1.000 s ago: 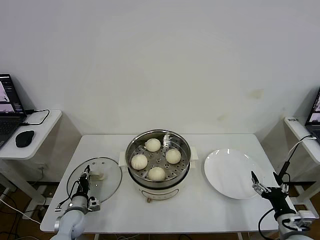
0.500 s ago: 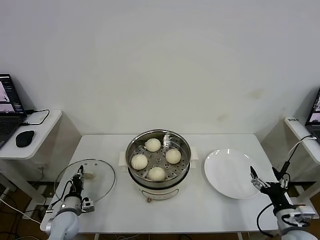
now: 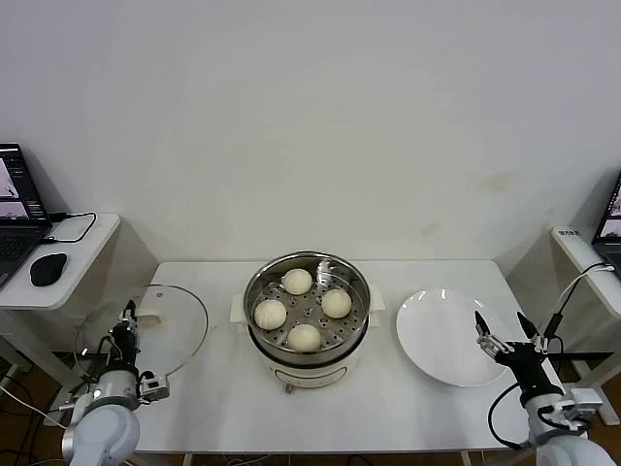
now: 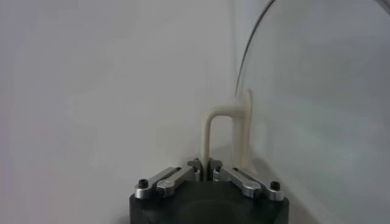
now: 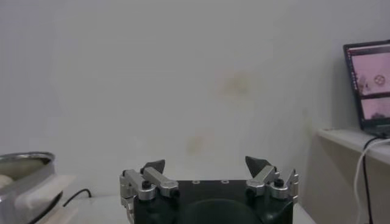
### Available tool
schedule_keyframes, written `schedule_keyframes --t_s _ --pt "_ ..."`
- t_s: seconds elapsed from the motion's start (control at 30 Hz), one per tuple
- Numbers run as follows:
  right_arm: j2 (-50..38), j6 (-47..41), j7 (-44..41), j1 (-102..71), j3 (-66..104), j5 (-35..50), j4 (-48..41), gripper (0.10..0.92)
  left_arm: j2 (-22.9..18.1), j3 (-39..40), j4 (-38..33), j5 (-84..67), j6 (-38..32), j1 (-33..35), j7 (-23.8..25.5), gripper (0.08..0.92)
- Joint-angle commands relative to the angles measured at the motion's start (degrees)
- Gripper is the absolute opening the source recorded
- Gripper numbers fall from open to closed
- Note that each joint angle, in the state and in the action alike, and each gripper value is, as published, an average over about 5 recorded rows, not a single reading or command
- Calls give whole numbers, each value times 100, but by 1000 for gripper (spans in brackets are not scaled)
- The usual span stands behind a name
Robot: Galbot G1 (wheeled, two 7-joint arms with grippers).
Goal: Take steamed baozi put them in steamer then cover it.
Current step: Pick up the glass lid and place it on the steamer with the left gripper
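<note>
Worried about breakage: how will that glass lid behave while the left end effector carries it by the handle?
The cover is probably rigid and fragile: clear glass, metal rim. Held by the left end effector on its thin handle, it hangs tilted and may swing.

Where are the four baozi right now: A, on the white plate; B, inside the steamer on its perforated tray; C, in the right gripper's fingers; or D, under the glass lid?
B: all four baozi sit on the perforated tray inside the open steamer, while the white plate is bare and the glass lid is held off to the side by the left gripper.
</note>
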Motion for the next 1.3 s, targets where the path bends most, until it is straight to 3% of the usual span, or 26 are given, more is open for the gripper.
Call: schedule_keyframes --t_s 0.03,0.2,0.37,0.73,1.3 --pt "65 -25 19 11 -90 -101 52 823 -153 -139 -1166 113 564 -41 514 144" --pt "122 -27 28 48 -129 -215 28 823 -484 347 -1436 291 613 -323 530 144" --pt "174 -37 37 79 -111 -284 -30 823 -764 926 -1865 483 672 -642 967 144" --pt "375 29 21 135 -31 -498 -186 823 -1162 2100 -950 560 939 -1458 1175 144" --pt "585 51 9 353 -57 -651 -491 823 -1959 3120 -252 956 1083 -2309 1524 144"
